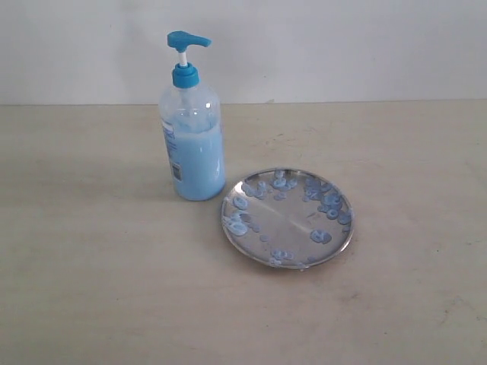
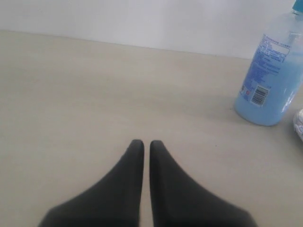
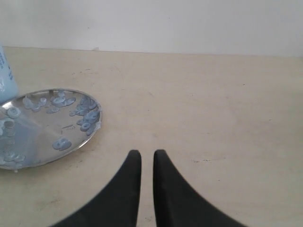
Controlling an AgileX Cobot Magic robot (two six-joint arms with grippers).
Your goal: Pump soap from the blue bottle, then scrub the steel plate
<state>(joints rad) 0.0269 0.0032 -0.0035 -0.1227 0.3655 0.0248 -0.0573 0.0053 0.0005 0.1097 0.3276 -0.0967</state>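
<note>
The blue bottle (image 1: 192,129) stands upright on the table, clear plastic with a bright blue pump head and pale blue soap (image 1: 198,163) filling its lower half. Just right of it and nearer lies the steel plate (image 1: 287,218), shiny and dotted with bluish soap blobs. Neither arm shows in the exterior view. My left gripper (image 2: 143,144) is shut with nothing in it, well above bare table, well apart from the bottle (image 2: 270,75). My right gripper (image 3: 147,153) is shut and empty too, beside the plate (image 3: 33,137) without touching it.
A pale beige tabletop (image 1: 91,289) runs back to a white wall (image 1: 342,46). No other objects show. A sliver of the plate's rim (image 2: 299,124) shows in the left wrist view.
</note>
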